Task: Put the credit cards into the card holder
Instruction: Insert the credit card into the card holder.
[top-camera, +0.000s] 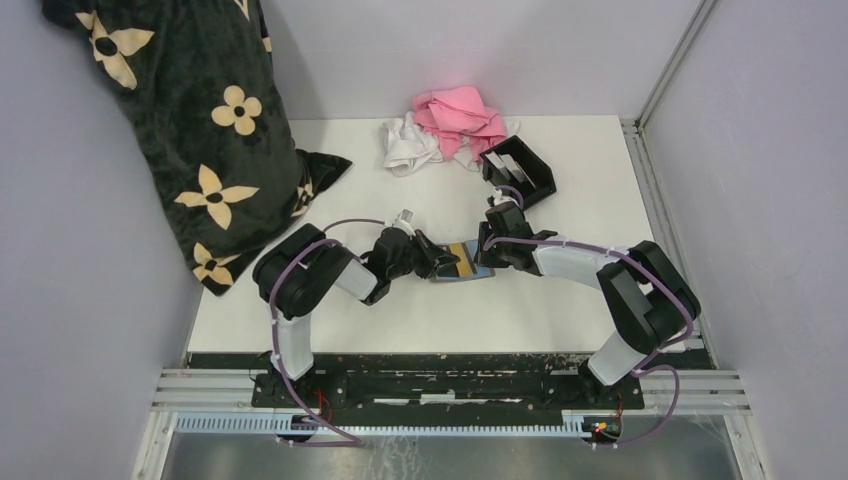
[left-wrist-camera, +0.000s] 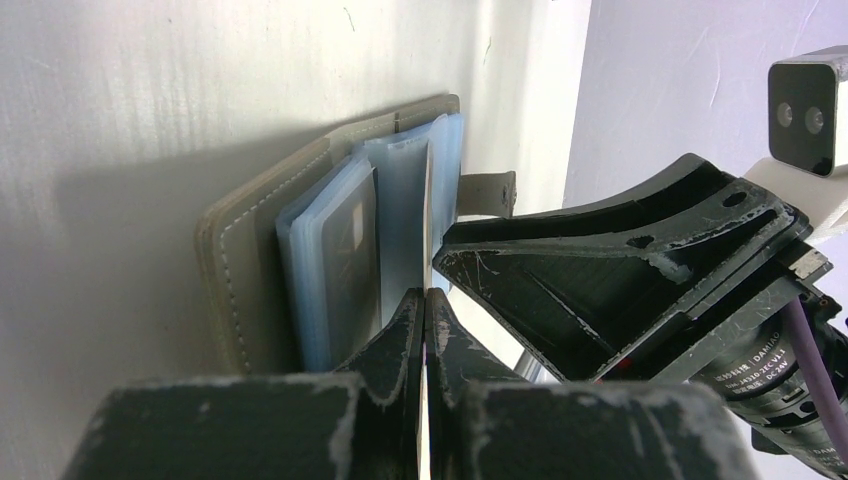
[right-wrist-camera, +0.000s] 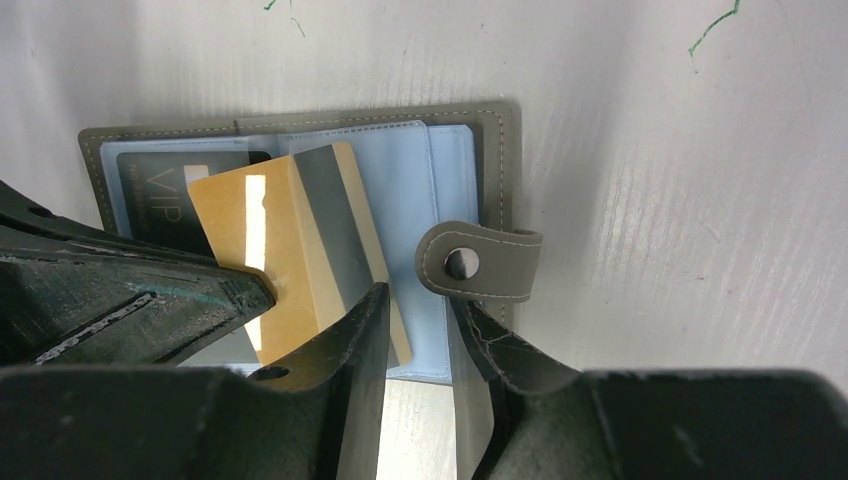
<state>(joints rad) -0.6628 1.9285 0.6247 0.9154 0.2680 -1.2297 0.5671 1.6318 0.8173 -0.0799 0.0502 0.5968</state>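
Tan credit card (right-wrist-camera: 290, 240) sits pinched edge-on by the left gripper (left-wrist-camera: 425, 315) above the open grey wallet (right-wrist-camera: 495, 150). The right gripper (right-wrist-camera: 415, 300), jaws spread, hovers just right of it. The black box stands farther right.

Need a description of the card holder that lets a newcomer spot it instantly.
On the white table, look toward the far edge where the pink cloth is bunched. Well short of it, between the two grippers, sits the card holder. It is the flat grey wallet with clear bluish sleeves, unlike the soft cloth or the rigid black open-topped box.
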